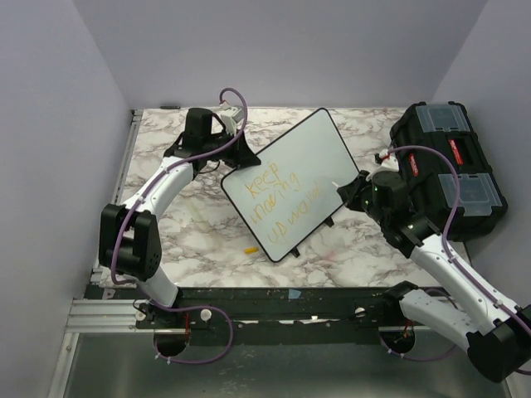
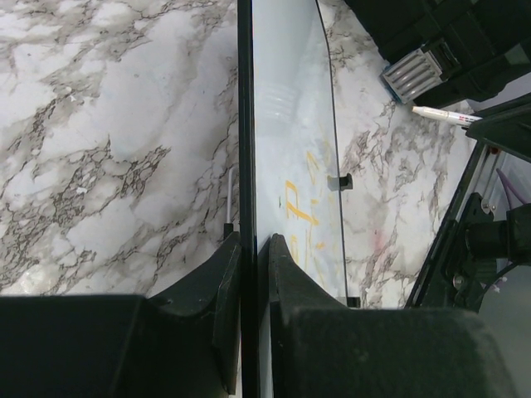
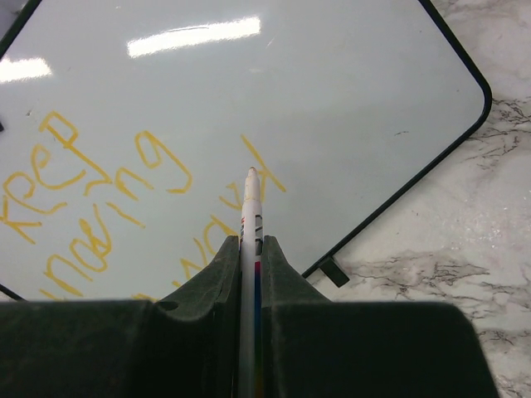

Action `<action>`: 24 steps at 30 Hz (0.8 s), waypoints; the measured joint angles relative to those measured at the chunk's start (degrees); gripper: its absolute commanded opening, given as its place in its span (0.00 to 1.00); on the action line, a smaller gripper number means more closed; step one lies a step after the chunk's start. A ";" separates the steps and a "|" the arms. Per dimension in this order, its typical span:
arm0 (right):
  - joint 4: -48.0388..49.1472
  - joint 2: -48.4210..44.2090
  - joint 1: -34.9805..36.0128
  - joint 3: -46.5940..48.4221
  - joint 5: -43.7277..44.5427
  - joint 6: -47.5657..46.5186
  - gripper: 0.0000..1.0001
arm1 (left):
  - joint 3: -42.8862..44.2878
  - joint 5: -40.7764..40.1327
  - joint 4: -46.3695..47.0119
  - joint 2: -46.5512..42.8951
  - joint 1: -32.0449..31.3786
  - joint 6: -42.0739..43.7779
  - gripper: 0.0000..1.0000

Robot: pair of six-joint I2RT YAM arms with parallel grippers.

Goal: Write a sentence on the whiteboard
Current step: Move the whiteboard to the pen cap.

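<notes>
I see the whiteboard [image 1: 294,182] in the middle of the marble table [image 1: 199,232], turned diagonally between the two arms. Its far right edge is near the black toolbox [image 1: 444,170].

The left gripper [image 2: 249,245] is pinched on the board's thin black rim at its left corner. One finger [image 2: 226,282] sits on each side of the edge, and the jaws are narrow.

The right gripper [image 3: 249,242] is clamped on a white marker [image 3: 250,207], which runs straight out between its fingers. The tip is held clear of the board's surface, near the end of the last orange stroke.

The sentence [image 1: 278,203] stands in three short lines of thin yellow-orange marker, faint against the glossy white. The top line reads "Keep". The second ends in "ing" and looks like "moving", though I would not swear to it. The third begins "up", and the rest looks like "ward".

The marker barrel has a coloured band and some dark print, too blurred to read. The toolbox carries small red labels beside its clear lid compartments, also too small to read.

A small yellow piece [image 1: 250,249] lies on the table just beside the board's near edge.
</notes>
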 measured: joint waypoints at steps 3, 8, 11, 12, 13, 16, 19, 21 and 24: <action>0.04 -0.31 0.00 -0.20 -0.28 -0.02 0.01 | -2.16 -0.76 0.50 -1.62 0.00 -0.66 0.00; 0.22 -1.62 0.00 -0.90 -0.42 -0.02 0.01 | -6.86 -1.95 2.34 -5.01 0.00 -2.21 0.00; 0.42 -2.08 0.00 -1.42 -0.42 -0.02 0.01 | -10.25 -2.80 4.66 -6.69 -0.35 -4.07 0.00; 0.46 -2.14 0.00 -1.51 -0.42 -0.02 0.01 | -11.13 -3.08 5.33 -6.93 -0.66 -4.68 0.00; 0.50 -2.21 0.00 -1.55 -0.42 -0.02 0.01 | -11.67 -3.34 6.01 -6.97 -1.05 -5.20 0.00; 0.81 -2.34 0.00 -1.55 -0.39 -0.02 0.01 | -12.81 -3.76 7.41 -6.93 -2.89 -6.93 0.00; 0.98 -2.56 0.00 -1.55 -0.24 -0.04 0.01 | -13.00 -4.00 8.90 -6.38 -5.55 -8.07 0.00; 0.96 -3.08 0.00 -1.55 0.20 -0.07 0.01 | -12.74 -4.15 9.88 -5.73 -6.88 -8.52 0.00; 0.90 -4.79 0.00 -1.53 1.11 -0.07 0.01 | -11.76 -4.24 11.08 -4.26 -8.48 -9.16 0.00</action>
